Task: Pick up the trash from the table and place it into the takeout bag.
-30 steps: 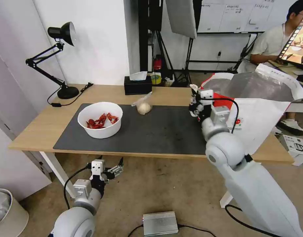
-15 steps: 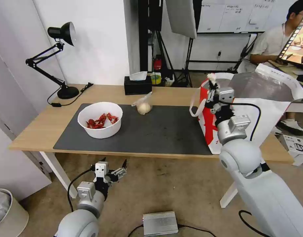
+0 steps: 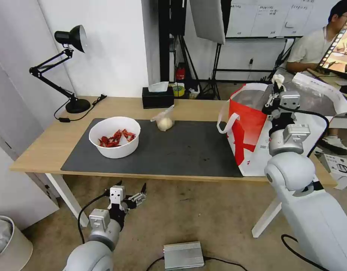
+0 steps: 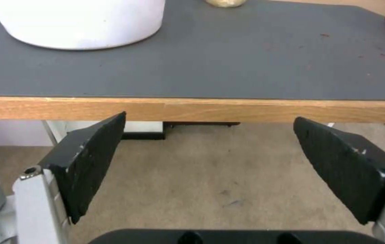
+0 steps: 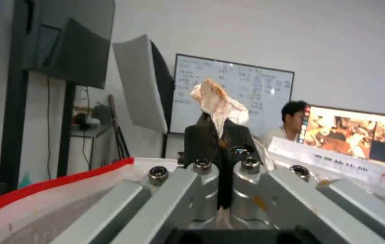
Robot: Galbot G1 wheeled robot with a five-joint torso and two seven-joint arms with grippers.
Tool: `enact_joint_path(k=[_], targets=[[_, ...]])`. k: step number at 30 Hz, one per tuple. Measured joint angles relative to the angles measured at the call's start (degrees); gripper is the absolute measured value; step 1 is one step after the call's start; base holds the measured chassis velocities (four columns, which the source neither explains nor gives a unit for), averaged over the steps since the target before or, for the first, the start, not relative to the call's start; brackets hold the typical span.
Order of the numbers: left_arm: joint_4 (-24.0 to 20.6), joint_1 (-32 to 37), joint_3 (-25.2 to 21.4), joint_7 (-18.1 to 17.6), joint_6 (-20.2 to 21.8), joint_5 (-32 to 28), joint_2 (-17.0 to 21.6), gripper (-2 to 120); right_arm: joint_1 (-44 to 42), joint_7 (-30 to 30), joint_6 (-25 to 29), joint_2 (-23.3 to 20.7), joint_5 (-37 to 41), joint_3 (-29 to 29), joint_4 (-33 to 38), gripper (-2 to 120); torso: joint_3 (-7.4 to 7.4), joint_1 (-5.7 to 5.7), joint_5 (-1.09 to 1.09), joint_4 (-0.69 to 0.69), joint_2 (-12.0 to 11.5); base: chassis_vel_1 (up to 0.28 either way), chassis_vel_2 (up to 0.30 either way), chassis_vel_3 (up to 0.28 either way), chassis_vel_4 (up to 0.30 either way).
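the right gripper [image 3: 275, 83] hangs over the open mouth of the takeout bag [image 3: 248, 124], its jaws pressed together on a crumpled white tissue [image 5: 217, 101] that sticks up past the fingertips. the bag stands at the right end of the table [image 3: 49, 143], its near red panel at the edge of the dark mat [image 3: 181, 150]. well away from the bag, toward the table's left, sit the white bowl of crayfish shells [image 3: 114, 136] and, nearer the bag, the knotted clear bag [image 3: 164, 119]. the left gripper [image 3: 130, 192] waits below the table's front edge, jaws spread wide. the risk here is in the release: the tissue is light and may cling to a pad, or drift onto the bag's soft rim and slide outside. the wrist could also nudge the floppy bag wall and tip it.
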Motion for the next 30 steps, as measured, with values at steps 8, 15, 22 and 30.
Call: enact_joint_path(k=[8, 15, 22, 30], targets=[[0.17, -0.05, -0.34, 0.00, -0.01, -0.05, 0.12, 100, 0.89, 0.99, -1.22, 0.33, 3.68, -0.18, -0.19, 0, 0.00, 0.00, -0.01, 0.00, 0.00, 0.000, 0.000, 0.000, 0.000], [0.74, -0.52, -0.03, 0.00, -0.03, -0.16, 0.09, 100, 0.77, 1.53, -1.68, 0.20, 5.63, 0.25, -0.08, 9, 0.00, 0.00, -0.01, 0.00, 0.00, 0.000, 0.000, 0.000, 0.000], [0.87, -0.93, 0.31, 0.00, -0.05, -0.16, 0.15, 100, 0.58, 2.31, -2.90, -0.09, 7.61, 0.37, 1.16, 30, 0.00, 0.01, -0.01, 0.00, 0.00, 0.000, 0.000, 0.000, 0.000], [0.66, -0.66, 0.08, 0.00, -0.05, -0.23, 0.17, 100, 0.04, 2.40, -3.33, -0.39, 7.66, 1.03, 1.35, 62, 0.00, 0.01, 0.00, 0.00, 0.00, 0.000, 0.000, 0.000, 0.000]])
